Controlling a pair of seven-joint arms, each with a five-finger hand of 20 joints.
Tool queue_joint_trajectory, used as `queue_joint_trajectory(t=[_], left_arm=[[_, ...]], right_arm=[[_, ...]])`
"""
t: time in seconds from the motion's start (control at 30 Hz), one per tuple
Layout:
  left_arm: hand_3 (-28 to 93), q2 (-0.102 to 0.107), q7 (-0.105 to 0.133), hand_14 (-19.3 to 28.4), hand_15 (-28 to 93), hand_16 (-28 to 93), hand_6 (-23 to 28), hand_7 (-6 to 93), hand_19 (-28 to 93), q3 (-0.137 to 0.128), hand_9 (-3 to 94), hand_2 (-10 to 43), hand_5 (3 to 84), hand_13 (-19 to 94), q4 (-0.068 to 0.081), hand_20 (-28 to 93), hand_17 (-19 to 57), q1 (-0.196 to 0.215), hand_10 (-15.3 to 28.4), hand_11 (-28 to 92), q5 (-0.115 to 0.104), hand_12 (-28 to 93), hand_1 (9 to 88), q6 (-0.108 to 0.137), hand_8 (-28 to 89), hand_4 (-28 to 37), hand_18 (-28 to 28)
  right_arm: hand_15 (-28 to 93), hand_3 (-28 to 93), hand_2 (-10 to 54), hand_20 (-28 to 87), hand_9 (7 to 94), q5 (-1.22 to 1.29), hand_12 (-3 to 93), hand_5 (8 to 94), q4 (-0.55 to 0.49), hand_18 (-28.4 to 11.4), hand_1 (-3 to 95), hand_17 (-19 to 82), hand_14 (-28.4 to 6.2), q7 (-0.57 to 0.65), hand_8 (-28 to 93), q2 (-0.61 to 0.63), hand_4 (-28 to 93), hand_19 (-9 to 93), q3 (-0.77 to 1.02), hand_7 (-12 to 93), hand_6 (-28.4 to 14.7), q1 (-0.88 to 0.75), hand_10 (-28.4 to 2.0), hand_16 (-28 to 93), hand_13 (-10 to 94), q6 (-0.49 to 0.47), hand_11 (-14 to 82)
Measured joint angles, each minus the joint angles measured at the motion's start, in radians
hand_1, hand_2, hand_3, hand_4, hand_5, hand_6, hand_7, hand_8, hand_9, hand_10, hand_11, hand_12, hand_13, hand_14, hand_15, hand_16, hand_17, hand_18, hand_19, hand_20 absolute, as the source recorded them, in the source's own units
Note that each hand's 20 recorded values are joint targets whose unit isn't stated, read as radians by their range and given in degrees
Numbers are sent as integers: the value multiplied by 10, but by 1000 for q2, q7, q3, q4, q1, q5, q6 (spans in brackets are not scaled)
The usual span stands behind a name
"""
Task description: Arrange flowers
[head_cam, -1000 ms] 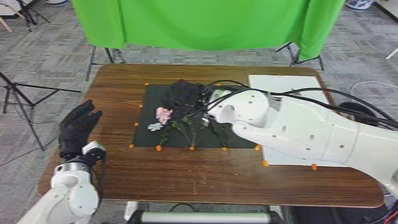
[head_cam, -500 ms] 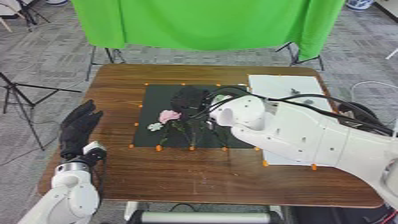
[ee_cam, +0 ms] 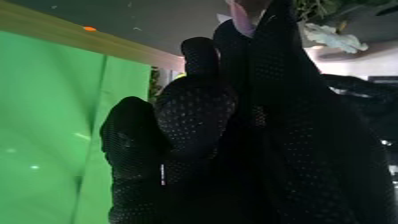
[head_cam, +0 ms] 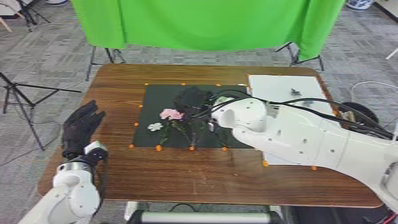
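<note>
Right hand over the black mat's far half; I can't tell whether it grips anything. Pink flower close by, toward the near-left corner, stem apparently running to the near edge. Left hand, open beyond the left edge, is farther off.

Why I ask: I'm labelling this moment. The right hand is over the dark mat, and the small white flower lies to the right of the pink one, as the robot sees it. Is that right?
Not quite: the small white flower lies to the left of the pink flower, as the head view shows. The right hand is indeed over the dark mat.
</note>
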Motion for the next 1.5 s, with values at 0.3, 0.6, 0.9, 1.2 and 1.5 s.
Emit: queue_joint_trajectory(t=[0.3,0.6,0.9,1.2,1.5], left_arm=[[724,-1,-5,146,260,1,8,229,125,1,357,-39,466,367,4,185,118,-3,106,222,1,136,426,-5,-100,-95,109],[719,-2,-5,145,258,2,10,226,126,1,356,-52,465,365,6,185,115,-5,105,222,2,136,424,-9,-99,-91,110],[717,-2,-5,145,257,3,11,226,126,8,353,-55,463,365,10,184,113,-12,105,220,2,138,424,-12,-99,-90,110],[715,-1,-5,145,257,3,10,226,125,8,354,-56,462,364,8,184,111,-11,105,219,2,138,426,-12,-99,-89,110],[720,-1,-4,145,256,4,10,227,124,-4,354,-67,462,364,1,183,111,5,104,220,3,139,424,-11,-98,-90,110]], right_arm=[[647,629,-75,577,679,21,209,697,-8,-135,583,574,-23,7,13,7,-229,932,17,349,45,-6,-87,283,849,16,99],[645,623,-91,578,658,27,179,639,-15,-135,553,574,-23,15,-1,14,-192,932,1,342,36,-5,-97,286,848,7,117],[644,629,-95,576,624,29,176,591,-23,-133,538,568,-23,25,-11,18,-189,932,13,328,33,-4,-101,285,840,-23,108],[638,687,-88,542,573,28,180,545,-56,-136,496,544,-31,51,-44,43,-202,932,116,269,33,-9,-107,277,813,-136,90],[621,675,-95,527,577,55,178,525,-216,-154,347,533,-54,146,-108,158,-183,932,328,194,22,-47,-122,273,804,-69,80]])
